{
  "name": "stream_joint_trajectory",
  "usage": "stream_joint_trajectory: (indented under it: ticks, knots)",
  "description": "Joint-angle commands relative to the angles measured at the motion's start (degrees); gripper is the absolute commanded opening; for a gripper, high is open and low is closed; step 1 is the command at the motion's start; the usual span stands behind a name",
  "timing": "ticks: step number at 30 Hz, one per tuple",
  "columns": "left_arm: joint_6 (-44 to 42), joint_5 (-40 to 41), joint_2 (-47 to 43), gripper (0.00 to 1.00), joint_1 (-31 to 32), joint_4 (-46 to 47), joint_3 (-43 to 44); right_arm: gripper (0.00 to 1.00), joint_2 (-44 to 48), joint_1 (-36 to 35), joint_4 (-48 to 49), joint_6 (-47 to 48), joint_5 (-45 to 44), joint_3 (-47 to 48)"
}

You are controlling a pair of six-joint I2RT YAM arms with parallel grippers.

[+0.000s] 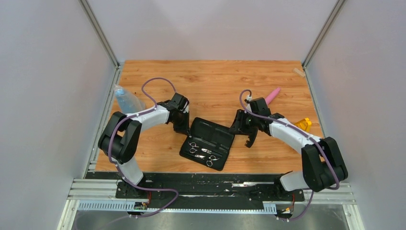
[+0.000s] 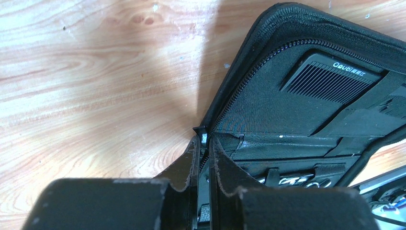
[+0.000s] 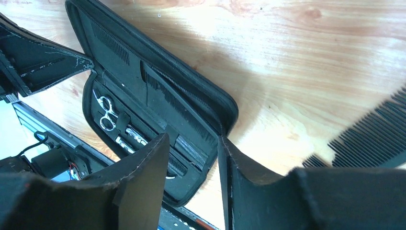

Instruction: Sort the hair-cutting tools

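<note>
1. Table (image 1: 215, 81): the wood is bare behind the case and between the two arms. Walls close in the left, right and far edges.
2. Case (image 1: 215, 132): one, black and zipped, lying open at mid-table. Its near corner is close to the front rail.
3. Left gripper (image 2: 203, 141): the fingers are pinched nearly together on the zipper rim at the case's left corner, gripping it.
4. Right gripper (image 3: 193, 138): it sits just right of the case. The fingers are parted, with nothing between them and nothing touched.
5. Scissors (image 1: 194, 146): two counted, silver with ring handles. Both are strapped into the near half of the case, the second pair (image 1: 211, 160) beside the first.
6. Comb (image 2: 330, 79): black, tucked in a pocket of the far half of the case.
7. Loose comb (image 3: 373, 136): black, outside the case and beside the right fingers. It is too blurred to tell whether it lies flat on the wood.
8. Bottle (image 1: 127, 100): one, blue, by the left edge.
9. Pink tool (image 1: 273, 94): one, far right.
10. Yellow object (image 1: 303, 124): one, near the right edge.
</note>
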State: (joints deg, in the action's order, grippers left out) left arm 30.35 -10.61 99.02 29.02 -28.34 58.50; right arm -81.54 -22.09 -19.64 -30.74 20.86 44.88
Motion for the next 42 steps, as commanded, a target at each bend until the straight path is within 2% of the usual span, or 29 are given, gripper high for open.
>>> stream_joint_trajectory:
  ticks: [1, 4, 11, 20, 33, 36, 40, 42]
  knots:
    - [-0.1, 3.0, -1.1, 0.01, 0.5, -7.4, -3.4, 0.41, 3.9, -1.0, -2.1, -1.0, -3.1, -2.1]
    - [0.1, 2.7, -1.4, 0.01, 0.5, -7.5, -3.6, 0.37, 3.8, -1.6, -1.8, -1.4, -3.6, -2.8]
    - [0.3, 2.5, -2.0, 0.01, 0.5, -8.0, -3.5, 0.35, 1.4, -4.6, -0.5, -1.9, -4.2, -1.0]
    - [0.5, 2.5, -2.5, 0.01, 0.5, -9.1, -3.5, 0.33, 0.3, -11.7, -2.0, -7.3, -16.9, 0.9]
    - [-1.3, 3.0, -3.2, 0.01, 0.5, -9.7, -3.5, 0.26, -8.4, -12.2, 2.4, -3.0, -20.9, 6.0]
    - [-1.7, 3.5, -3.4, 0.0, 0.5, -10.1, -3.6, 0.24, -10.3, -12.3, 3.2, -2.5, -24.3, 7.2]
    - [-2.0, 4.4, -3.9, 0.0, 0.4, -10.6, -4.1, 0.24, -11.9, -12.3, 2.5, -1.3, -26.7, 8.9]
    - [-2.0, 5.0, -4.0, 0.0, 0.4, -11.1, -4.4, 0.27, -11.0, -12.3, 1.3, -0.4, -25.5, 9.9]
